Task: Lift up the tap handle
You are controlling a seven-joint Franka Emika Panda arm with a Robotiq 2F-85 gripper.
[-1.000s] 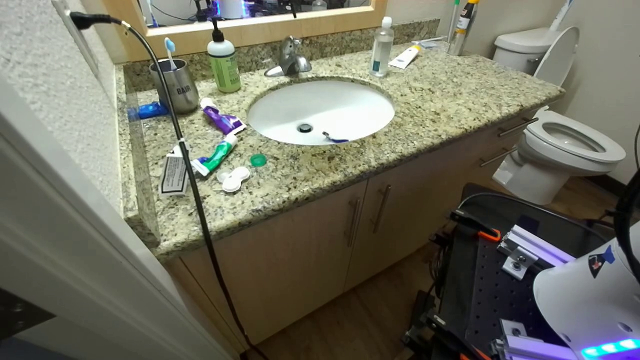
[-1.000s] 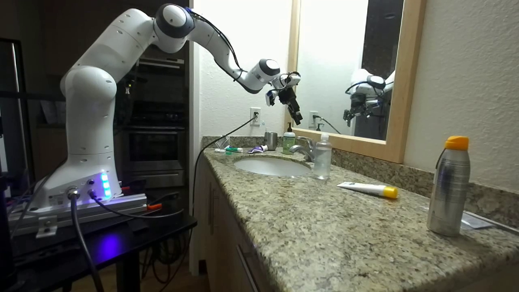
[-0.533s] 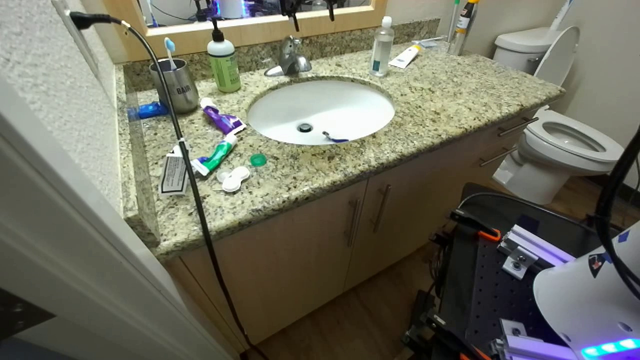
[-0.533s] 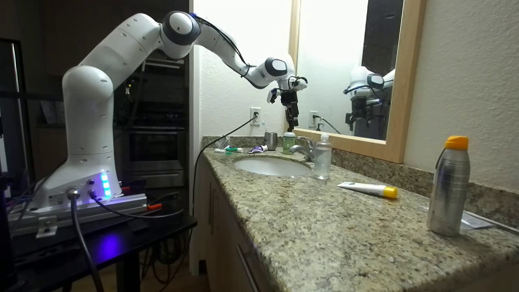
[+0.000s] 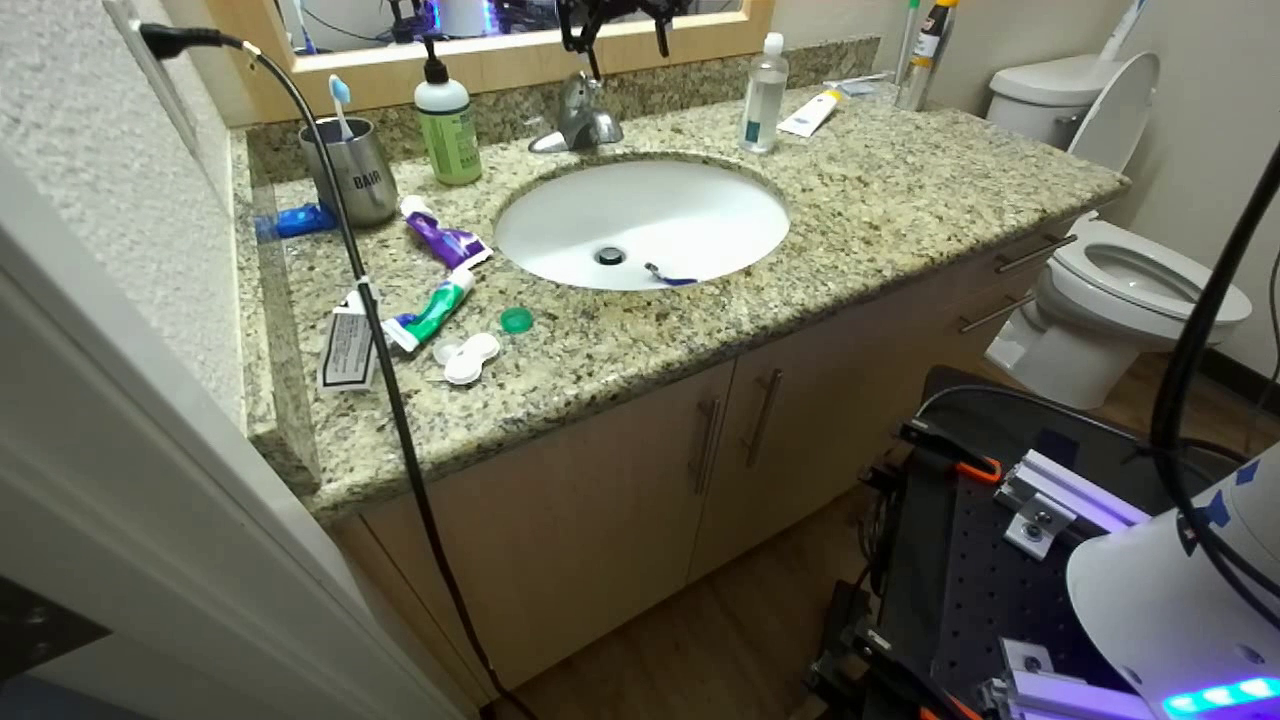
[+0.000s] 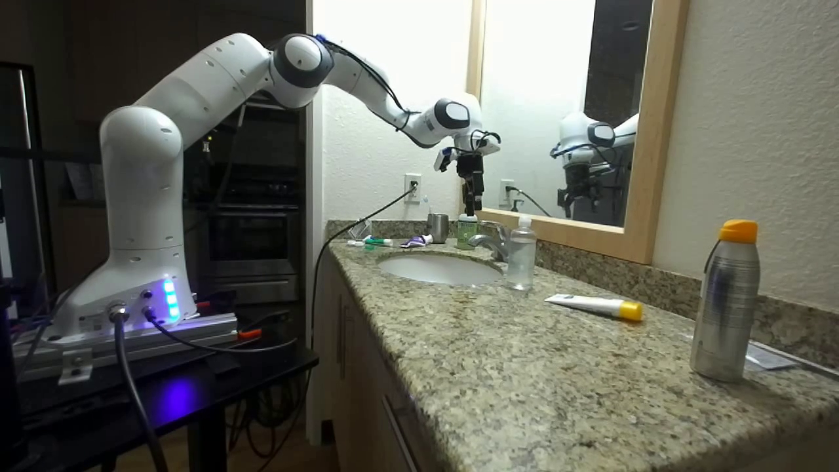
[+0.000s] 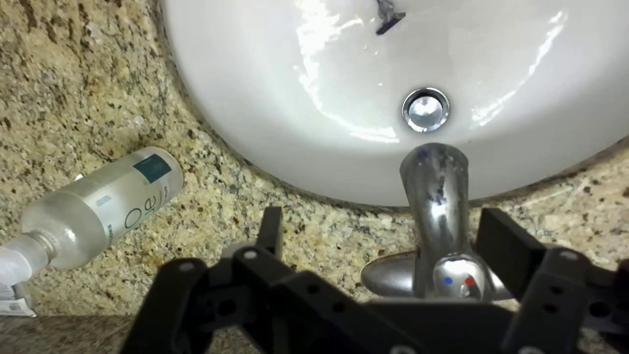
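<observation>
The tap handle (image 5: 578,88) is the short silvery lever on top of the chrome faucet (image 5: 580,128) behind the basin (image 5: 690,205). It also shows in the other view of the counter (image 6: 493,225). In the wrist view, the handle's rounded top (image 7: 458,275) carries a blue and a red dot; its back part is hidden by the gripper. My gripper (image 7: 385,235) is open and empty, pointing down above the faucet. The handle lies between the fingers in that view, much closer to the right finger. The gripper shows at the mirror's lower edge (image 5: 628,58) and above the green bottle (image 6: 472,206).
A clear bottle (image 7: 105,209) stands beside the faucet. The green soap bottle (image 5: 450,130) and the metal cup with a toothbrush (image 5: 352,175) stand on the faucet's other side. The mirror (image 6: 557,164) hangs on the wall behind. A razor (image 5: 668,276) lies in the basin.
My gripper has come lower and turned from slanted to pointing down. It has entered the exterior view facing the basin, above the faucet. The faucet and its handle have not moved.
</observation>
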